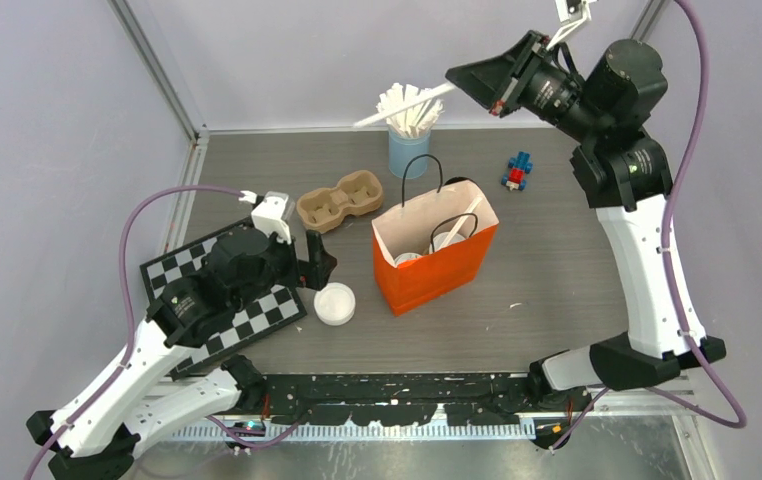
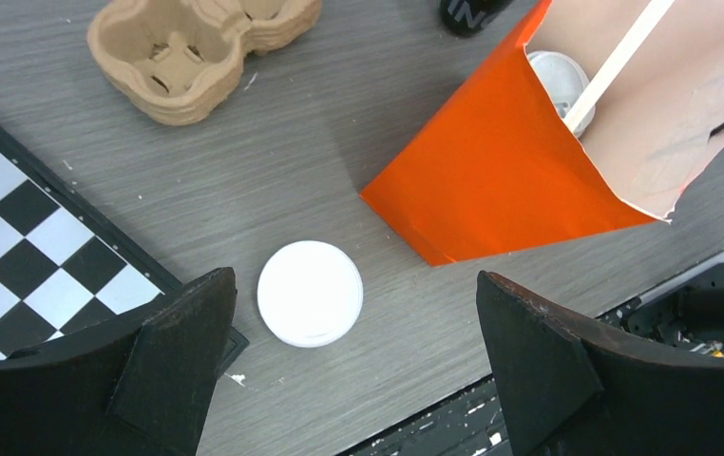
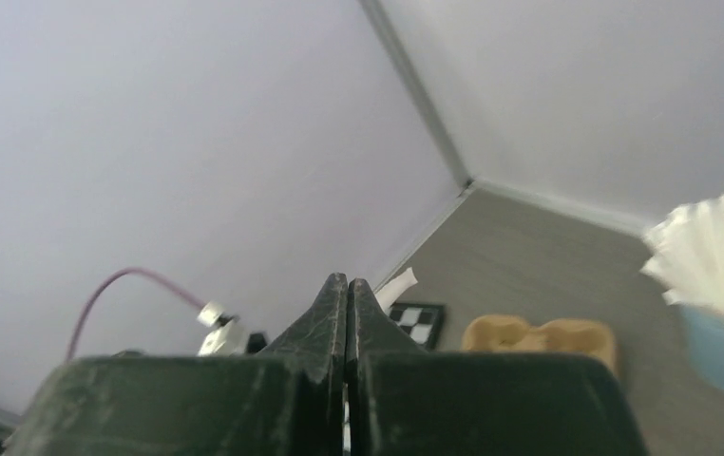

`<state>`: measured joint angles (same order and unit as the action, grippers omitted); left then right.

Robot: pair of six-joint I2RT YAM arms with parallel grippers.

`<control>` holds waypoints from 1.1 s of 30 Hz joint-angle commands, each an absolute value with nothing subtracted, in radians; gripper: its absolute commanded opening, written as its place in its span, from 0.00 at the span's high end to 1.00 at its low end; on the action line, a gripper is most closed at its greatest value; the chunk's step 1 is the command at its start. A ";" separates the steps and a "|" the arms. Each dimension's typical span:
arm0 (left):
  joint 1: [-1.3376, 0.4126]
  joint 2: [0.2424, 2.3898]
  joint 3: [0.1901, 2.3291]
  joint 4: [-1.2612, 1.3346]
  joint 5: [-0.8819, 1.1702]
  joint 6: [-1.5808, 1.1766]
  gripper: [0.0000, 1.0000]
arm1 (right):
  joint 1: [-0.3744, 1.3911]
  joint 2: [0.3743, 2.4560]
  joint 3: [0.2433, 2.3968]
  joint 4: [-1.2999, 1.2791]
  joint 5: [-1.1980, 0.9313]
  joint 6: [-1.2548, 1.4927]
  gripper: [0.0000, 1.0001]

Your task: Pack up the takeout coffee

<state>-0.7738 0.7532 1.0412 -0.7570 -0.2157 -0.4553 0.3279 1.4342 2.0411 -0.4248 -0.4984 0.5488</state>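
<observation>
Left pincer [image 2: 353, 285] wide open; loose white lid [image 2: 310, 293] low centre, between its fingers. Lidded cup [image 2: 558, 76] in orange bag [image 2: 491, 180], upper right. Right pincer [image 1: 462, 78] clamps stirrer [image 1: 372, 120].

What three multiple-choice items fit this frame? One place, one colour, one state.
1. Where is the white lid? A between the checkerboard and the paper bag; B inside the bag; C on the checkerboard.
2. Bag colour? A blue; B green; C orange.
3. State of the right gripper? A open; B shut on a stirrer; C out of view.
Key: 1A, the left wrist view shows it on bare table between them; 2C, its outer walls are orange; 3B, the fingers are closed with the white stick clamped.
</observation>
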 commanded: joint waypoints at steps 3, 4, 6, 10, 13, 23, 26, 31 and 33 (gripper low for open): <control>-0.770 0.746 1.068 -0.662 -0.290 -0.426 0.00 | 0.332 1.346 1.937 -0.466 -0.663 0.763 1.00; -0.770 0.746 1.067 -0.660 -0.295 -0.426 0.00 | 0.333 1.341 1.936 -0.511 -0.665 0.752 1.00; -0.770 0.743 1.063 -0.654 -0.300 -0.426 0.00 | 0.333 1.338 1.935 -0.575 -0.675 0.746 1.00; -0.770 0.740 1.059 -0.649 -0.304 -0.426 0.00 | 0.333 1.339 1.936 -0.665 -0.685 0.753 1.00; -0.770 0.740 1.058 -0.646 -0.297 -0.424 0.00 | 0.331 1.344 1.939 -0.757 -0.687 0.732 1.00; -0.770 0.751 1.075 -0.658 -0.269 -0.405 0.00 | 0.296 1.372 2.033 -0.985 -0.626 0.629 1.00; -0.770 0.757 1.080 -0.661 -0.259 -0.401 0.00 | 0.284 1.382 2.069 -1.060 -0.604 0.570 1.00; -0.770 0.772 1.089 -0.664 -0.259 -0.399 0.00 | 0.260 1.390 2.070 -1.085 -0.612 0.544 1.00; -0.770 0.778 1.088 -0.658 -0.256 -0.400 0.00 | 0.258 1.396 2.060 -1.095 -0.614 0.533 1.00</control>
<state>-0.7738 0.7704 1.0485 -0.6987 -0.2653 -0.4103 0.2668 1.3838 2.0399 -1.0481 -0.6109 0.5785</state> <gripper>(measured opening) 0.996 0.017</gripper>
